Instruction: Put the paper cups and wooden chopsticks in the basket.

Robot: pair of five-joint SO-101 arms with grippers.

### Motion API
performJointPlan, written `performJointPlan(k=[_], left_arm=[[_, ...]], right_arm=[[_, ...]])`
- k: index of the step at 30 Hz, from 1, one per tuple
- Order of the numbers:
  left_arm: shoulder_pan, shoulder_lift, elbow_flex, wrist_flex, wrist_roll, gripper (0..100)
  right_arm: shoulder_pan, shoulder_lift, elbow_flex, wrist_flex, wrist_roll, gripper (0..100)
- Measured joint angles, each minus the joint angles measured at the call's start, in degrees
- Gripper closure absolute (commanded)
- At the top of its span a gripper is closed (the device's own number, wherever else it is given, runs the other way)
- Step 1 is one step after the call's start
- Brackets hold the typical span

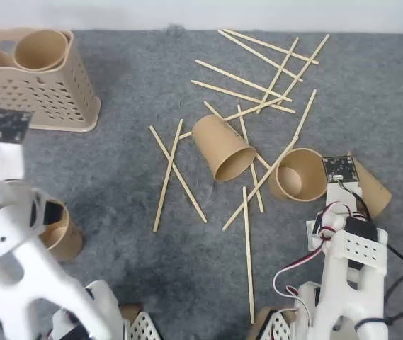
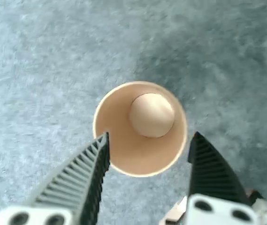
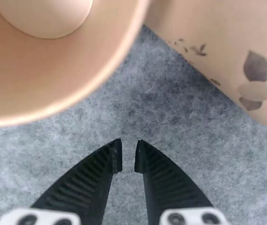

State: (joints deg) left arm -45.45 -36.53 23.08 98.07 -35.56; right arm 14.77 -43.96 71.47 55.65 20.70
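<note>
A tan basket (image 1: 52, 95) stands at the far left with one paper cup (image 1: 40, 48) inside it. Another paper cup (image 2: 140, 140) stands upright near the left front, also seen from above as the cup (image 1: 65, 237). My left gripper (image 2: 149, 143) hangs open over it, one finger at each side of its rim. Three more cups are on the table: one (image 1: 222, 146) on its side mid-table, one (image 1: 300, 173) upright to its right, and one (image 1: 372, 190) on its side beside that. My right gripper (image 3: 128, 152) is shut on nothing, just short of the open-mouthed cup (image 3: 53, 70) and the leaf-printed cup (image 3: 217, 47). Several wooden chopsticks (image 1: 247, 95) lie scattered.
Grey felt (image 1: 130, 234) covers the table. More chopsticks (image 1: 167, 177) lie crossed between the two arms, and one chopstick (image 1: 248, 248) points toward the front edge. Open felt lies between the basket and the left cup.
</note>
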Motion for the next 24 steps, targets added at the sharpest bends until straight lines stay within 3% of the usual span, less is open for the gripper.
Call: performJointPlan(k=[6,15,22,24], left_arm=[[-4.5,1.3,0.0,-3.4,-0.3,76],[-7.6,16.8,0.0,-5.0,-2.6,77],[-7.8,23.3,0.4,-8.0,-2.7,99],[-7.8,24.5,1.9,-10.4,-2.7,99]], right_arm=[[0.0,0.0,0.0,0.0,0.4,93.6],[0.0,0.0,0.0,0.0,0.4,93.6],[0.0,0.0,0.0,0.0,0.4,93.6],[0.0,0.0,0.0,0.0,0.4,93.6]])
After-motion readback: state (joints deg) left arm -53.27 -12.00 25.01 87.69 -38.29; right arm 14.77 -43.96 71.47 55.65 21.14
